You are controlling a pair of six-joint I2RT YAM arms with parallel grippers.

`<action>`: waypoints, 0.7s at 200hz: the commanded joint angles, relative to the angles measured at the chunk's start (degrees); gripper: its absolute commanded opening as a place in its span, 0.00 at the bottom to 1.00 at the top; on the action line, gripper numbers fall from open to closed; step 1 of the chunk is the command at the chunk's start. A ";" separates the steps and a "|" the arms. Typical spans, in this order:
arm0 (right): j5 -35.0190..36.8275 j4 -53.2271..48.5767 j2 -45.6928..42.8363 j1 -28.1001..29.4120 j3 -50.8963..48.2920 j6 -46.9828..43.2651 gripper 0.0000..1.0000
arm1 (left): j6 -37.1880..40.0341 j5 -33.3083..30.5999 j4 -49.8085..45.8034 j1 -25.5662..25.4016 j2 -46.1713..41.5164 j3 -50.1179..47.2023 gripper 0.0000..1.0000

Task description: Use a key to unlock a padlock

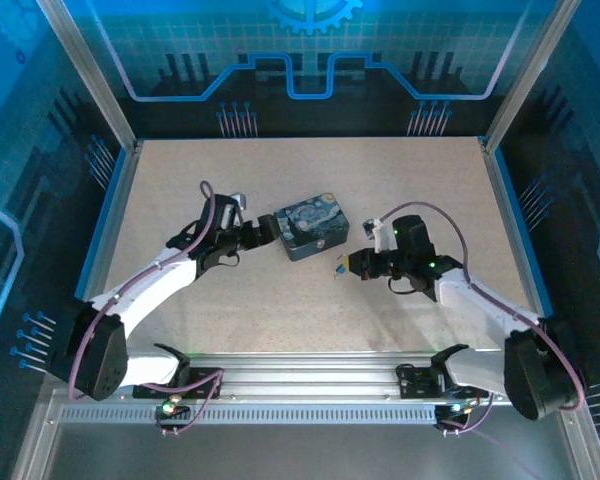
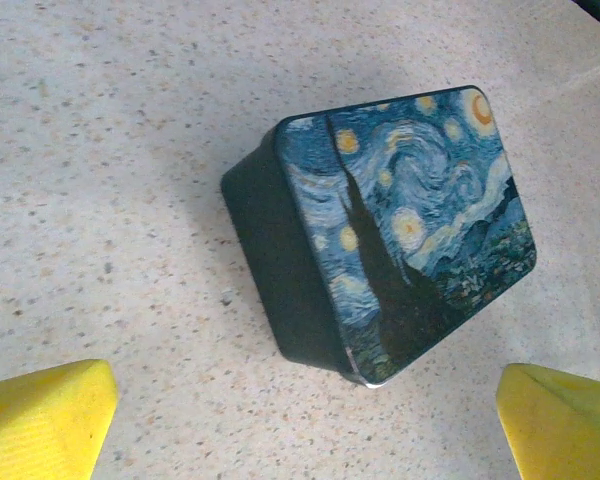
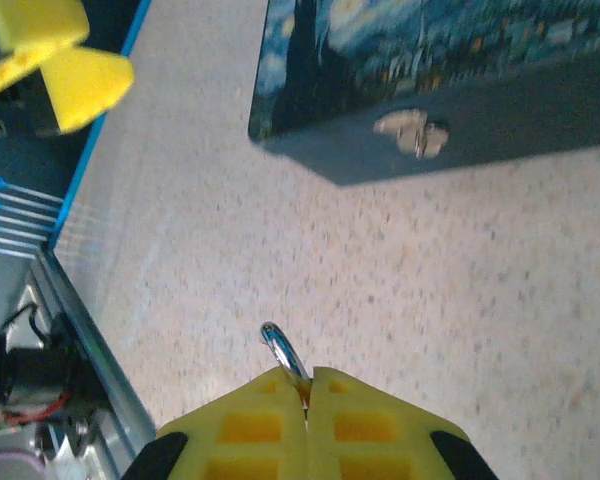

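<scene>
The key (image 3: 281, 351), a slim shiny metal sliver, sticks out from between the yellow fingertips of my right gripper (image 3: 307, 376), which is shut on it. In the top view this gripper (image 1: 346, 265) hovers just right of the starry-night tin (image 1: 311, 228), and the key (image 1: 337, 268) is a speck at its tip. The left gripper (image 2: 308, 430) is open, its yellow fingertips (image 2: 42, 418) spread wide in front of the tin's near corner (image 2: 375, 375) without touching it. It sits at the tin's left side (image 1: 265, 233). The dark padlock is hidden from me.
A small silvery clasp (image 3: 411, 132) sits on the tin's dark side wall facing the right gripper. The left gripper's yellow fingers (image 3: 55, 60) show beyond the tin. Speckled tabletop (image 1: 180, 180) lies around it, bounded by blue walls and the metal rail (image 1: 300, 385) at the near edge.
</scene>
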 commanded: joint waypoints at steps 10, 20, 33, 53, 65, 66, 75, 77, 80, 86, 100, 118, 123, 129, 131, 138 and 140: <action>4.08 -15.22 -5.38 3.31 -0.28 0.45 0.06 | 1.70 -1.16 -1.19 0.93 -2.80 -2.20 0.99; 4.57 -15.95 -6.29 4.24 -1.38 1.30 0.06 | 1.55 -0.85 -0.92 0.93 -3.04 -2.59 0.99; 5.43 -16.72 -6.71 5.42 -2.59 2.24 0.06 | 1.09 -0.43 -0.46 0.93 -3.30 -3.02 0.99; 6.28 -16.76 -5.96 6.97 -4.18 2.83 0.06 | 0.33 0.42 0.33 0.93 -3.66 -3.84 0.99; 6.40 -16.54 -4.88 7.72 -4.81 2.96 0.06 | 0.16 0.78 0.31 0.94 -3.75 -4.12 0.99; 6.36 -16.53 -4.79 7.78 -4.87 2.99 0.06 | 0.15 0.79 0.31 0.94 -3.75 -4.13 0.99; 6.25 -16.12 -3.99 8.19 -5.16 2.92 0.06 | 0.15 1.03 0.23 0.93 -3.83 -4.14 0.99; 6.24 -15.99 -3.77 8.19 -5.27 2.99 0.07 | 0.16 1.07 0.22 0.93 -3.83 -4.16 0.99; 6.23 -15.73 -3.48 8.27 -5.27 3.04 0.06 | 0.15 1.14 0.21 0.93 -3.88 -4.23 0.99; 6.04 -15.10 -2.95 8.41 -5.51 3.01 0.07 | 0.18 1.23 0.14 0.93 -3.84 -4.27 0.99; 5.76 -13.62 -1.27 8.58 -5.64 3.10 0.07 | 0.00 1.33 0.10 0.98 -3.84 -4.31 0.99; 5.15 -12.34 1.63 8.72 -5.17 2.51 0.07 | -0.18 1.41 -0.01 0.94 -3.73 -4.42 0.99; 5.06 -12.15 2.51 8.77 -4.89 2.28 0.07 | -0.07 1.39 0.04 0.93 -3.75 -4.39 0.99; 4.88 -11.77 3.45 8.81 -4.63 2.07 0.07 | -0.07 1.41 -0.08 0.93 -3.75 -4.32 0.99; 4.73 -11.64 3.78 8.81 -4.61 1.98 0.07 | -0.04 1.41 -0.05 0.93 -3.75 -4.31 0.99; 4.56 -11.17 4.81 8.77 -4.25 1.87 0.07 | -0.04 1.41 -0.09 0.93 -3.66 -4.30 0.99; 4.48 -11.06 5.07 8.76 -4.16 1.87 0.07 | -0.04 1.41 -0.12 0.93 -3.66 -4.24 0.99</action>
